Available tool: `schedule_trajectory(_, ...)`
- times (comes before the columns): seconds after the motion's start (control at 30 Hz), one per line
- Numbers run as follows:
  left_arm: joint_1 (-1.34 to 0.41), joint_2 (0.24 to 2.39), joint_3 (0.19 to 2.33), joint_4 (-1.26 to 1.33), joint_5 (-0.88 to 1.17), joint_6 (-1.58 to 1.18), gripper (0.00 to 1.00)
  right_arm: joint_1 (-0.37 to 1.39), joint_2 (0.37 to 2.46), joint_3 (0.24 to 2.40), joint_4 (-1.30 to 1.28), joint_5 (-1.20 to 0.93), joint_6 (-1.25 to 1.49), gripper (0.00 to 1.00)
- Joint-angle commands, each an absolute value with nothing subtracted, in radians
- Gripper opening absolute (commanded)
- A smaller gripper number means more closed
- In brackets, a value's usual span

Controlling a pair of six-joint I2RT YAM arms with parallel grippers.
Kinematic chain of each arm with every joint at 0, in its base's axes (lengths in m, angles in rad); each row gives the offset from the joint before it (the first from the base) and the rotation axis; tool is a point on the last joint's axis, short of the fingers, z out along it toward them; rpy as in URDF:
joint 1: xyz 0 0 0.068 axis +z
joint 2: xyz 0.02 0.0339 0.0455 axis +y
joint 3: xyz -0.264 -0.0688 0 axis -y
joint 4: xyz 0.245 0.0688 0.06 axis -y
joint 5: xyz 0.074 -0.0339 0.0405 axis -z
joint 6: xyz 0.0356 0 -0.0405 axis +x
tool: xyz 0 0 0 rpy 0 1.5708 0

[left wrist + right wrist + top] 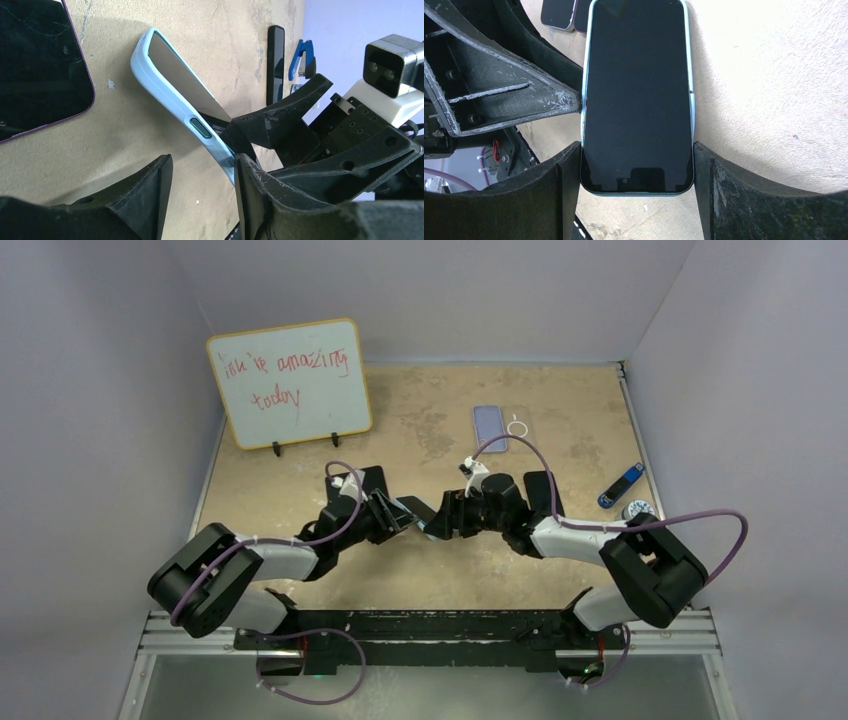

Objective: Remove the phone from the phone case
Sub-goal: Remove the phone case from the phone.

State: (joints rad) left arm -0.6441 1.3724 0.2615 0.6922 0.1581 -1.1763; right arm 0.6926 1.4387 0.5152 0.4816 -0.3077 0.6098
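Note:
The phone [638, 95], black screen up, sits in a light blue phone case [170, 85] and hangs tilted above the table between the two arms [425, 523]. My right gripper [636, 149] is shut across the cased phone's width at its lower end, both fingers against the case's sides. My left gripper [202, 185] is part open with the case's edge showing in its gap. Only the tip of its right finger [250, 175] touches the case's side edge, near the side button [202, 128]. In the right wrist view that finger [566, 100] presses on the case's left rim.
A whiteboard [290, 382] stands at the back left. A purple phone [489, 426] and a clear case [520, 428] lie at the back centre. A blue stapler [620, 485] is at the right. Dark phones lie beside the arms [40, 65], [275, 60].

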Motion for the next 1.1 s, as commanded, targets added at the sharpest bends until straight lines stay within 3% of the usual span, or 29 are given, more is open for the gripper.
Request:
schedule_trajectory(0.0, -0.66, 1.402, 0.277, 0.789, 0.145, -1.208, 0.5, 0.689, 1.425, 0.509, 0.545, -0.345, 0.622, 0.0)
schedule_trajectory(0.3, -0.669, 1.46, 0.267, 0.834, 0.14, -1.228, 0.47, 0.689, 1.425, 0.499, 0.561, -0.356, 0.638, 0.0)
schedule_trajectory(0.63, -0.68, 1.497, 0.186, 0.866, 0.11, -1.248, 0.25, 0.682, 1.397, 0.489, 0.567, -0.36, 0.671, 0.0)
schedule_trajectory(1.07, -0.691, 1.603, 0.106, 0.94, 0.082, -1.279, 0.21, 0.662, 1.367, 0.475, 0.583, -0.399, 0.714, 0.0)
